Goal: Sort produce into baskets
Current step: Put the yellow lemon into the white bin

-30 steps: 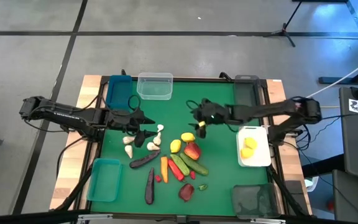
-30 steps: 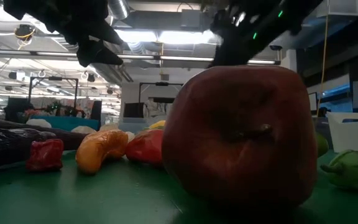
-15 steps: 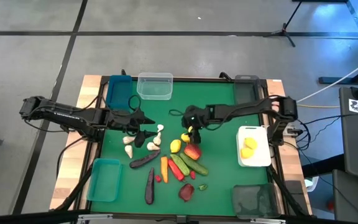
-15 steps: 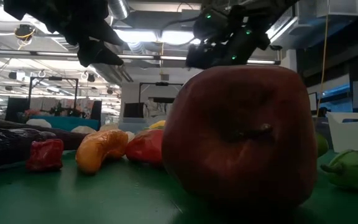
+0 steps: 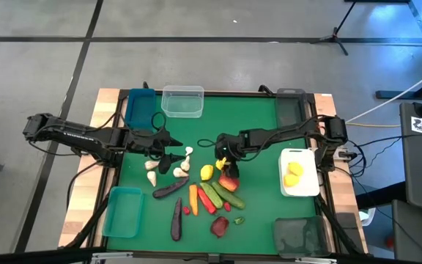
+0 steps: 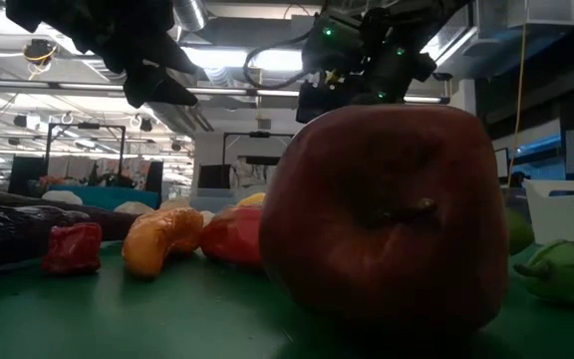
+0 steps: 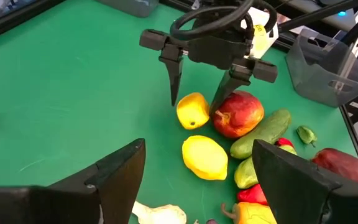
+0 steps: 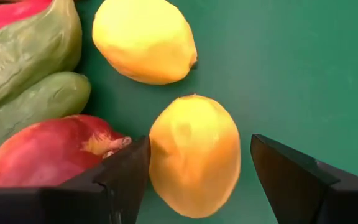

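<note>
Your right gripper (image 7: pixel 199 106) hangs over the middle of the green table (image 5: pixel 247 117), its fingers spread wide on either side of a yellow lemon (image 8: pixel 195 154) without closing on it; one finger stands between that lemon and the red apple (image 7: pixel 238 114) just beside it. A second lemon (image 7: pixel 205 157) lies near it on the left, and two green cucumbers (image 5: pixel 222 194) lie nearer you, touching the apple. Your left gripper (image 5: pixel 173 156) waits open above the white garlic (image 5: pixel 152 170) at the left of the pile, holding nothing. The rest of the produce lies toward the near edge: an orange pepper (image 5: pixel 193 195), a red pepper (image 5: pixel 206 202), two purple eggplants (image 5: pixel 173 213) and a darker apple (image 5: pixel 219 226). The white basket (image 5: pixel 308 187) on the right holds two lemons (image 5: pixel 293 173). The blue basket (image 5: pixel 139 106) and the clear basket (image 5: pixel 182 101) sit at the far edge, the teal basket (image 5: pixel 122 212) at the near left, and dark baskets at the far right (image 5: pixel 291 106) and near right (image 5: pixel 299 236). No brand, label or writing can be read on any of these things.
</note>
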Robot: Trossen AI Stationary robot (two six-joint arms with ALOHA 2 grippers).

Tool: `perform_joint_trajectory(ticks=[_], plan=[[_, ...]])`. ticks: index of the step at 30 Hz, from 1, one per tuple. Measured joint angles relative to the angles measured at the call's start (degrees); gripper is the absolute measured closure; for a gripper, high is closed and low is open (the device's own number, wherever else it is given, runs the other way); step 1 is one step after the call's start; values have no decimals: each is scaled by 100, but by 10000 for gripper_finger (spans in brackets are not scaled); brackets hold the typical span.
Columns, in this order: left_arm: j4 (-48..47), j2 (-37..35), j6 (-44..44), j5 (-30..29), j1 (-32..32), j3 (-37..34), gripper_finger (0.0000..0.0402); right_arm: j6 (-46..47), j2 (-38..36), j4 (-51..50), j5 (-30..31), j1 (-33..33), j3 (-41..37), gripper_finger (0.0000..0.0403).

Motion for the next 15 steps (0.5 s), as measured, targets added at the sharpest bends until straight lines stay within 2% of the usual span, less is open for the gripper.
perform_joint_trajectory(ticks=[15], plan=[[-4,0,-14,0,0,0,112,254,327,106,3,0,-4,126]])
